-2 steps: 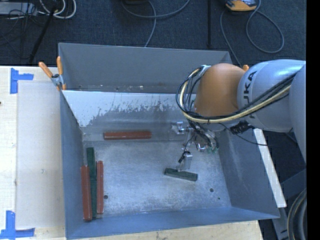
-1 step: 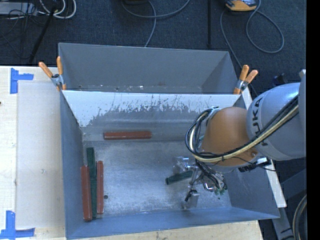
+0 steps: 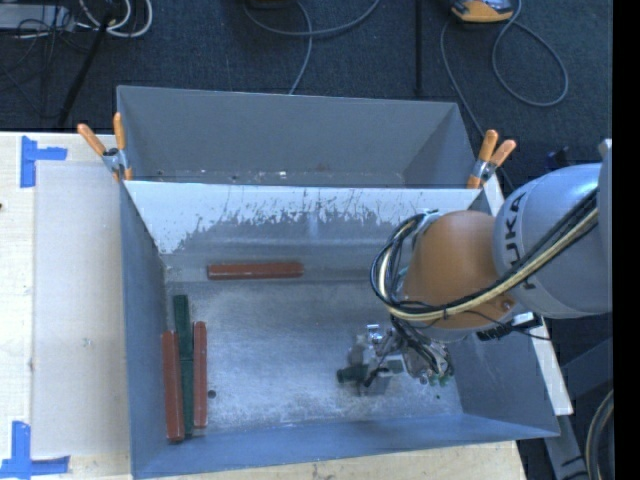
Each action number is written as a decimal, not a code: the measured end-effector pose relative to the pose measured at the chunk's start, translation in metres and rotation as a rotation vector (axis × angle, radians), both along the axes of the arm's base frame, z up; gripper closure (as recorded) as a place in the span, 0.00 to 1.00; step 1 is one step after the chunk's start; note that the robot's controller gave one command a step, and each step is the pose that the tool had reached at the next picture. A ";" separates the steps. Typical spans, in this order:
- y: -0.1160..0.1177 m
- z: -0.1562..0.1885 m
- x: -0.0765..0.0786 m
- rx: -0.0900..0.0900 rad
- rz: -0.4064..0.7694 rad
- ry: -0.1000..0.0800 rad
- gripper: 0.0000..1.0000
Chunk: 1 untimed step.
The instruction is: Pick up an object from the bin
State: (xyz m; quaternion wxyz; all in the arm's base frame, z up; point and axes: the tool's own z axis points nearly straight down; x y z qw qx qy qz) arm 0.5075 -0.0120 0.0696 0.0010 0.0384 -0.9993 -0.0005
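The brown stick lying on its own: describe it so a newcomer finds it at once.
In the grey bin, look at the foot of the scratched back slope. A reddish-brown stick lies flat there, running crosswise. Unlike the three sticks bundled along the view's left wall, it lies alone.

cam: 1 | looks down on bin (image 3: 290,143), slightly oblique | whole bin framed | arm (image 3: 560,238) enters right

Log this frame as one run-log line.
gripper: low in bin, front right | held: cannot tell | brown stick: back wall | green stick, two brown sticks: left wall
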 end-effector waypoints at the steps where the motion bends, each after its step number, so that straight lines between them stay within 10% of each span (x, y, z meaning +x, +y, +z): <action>1: -0.007 0.143 0.003 -0.001 0.004 -0.010 1.00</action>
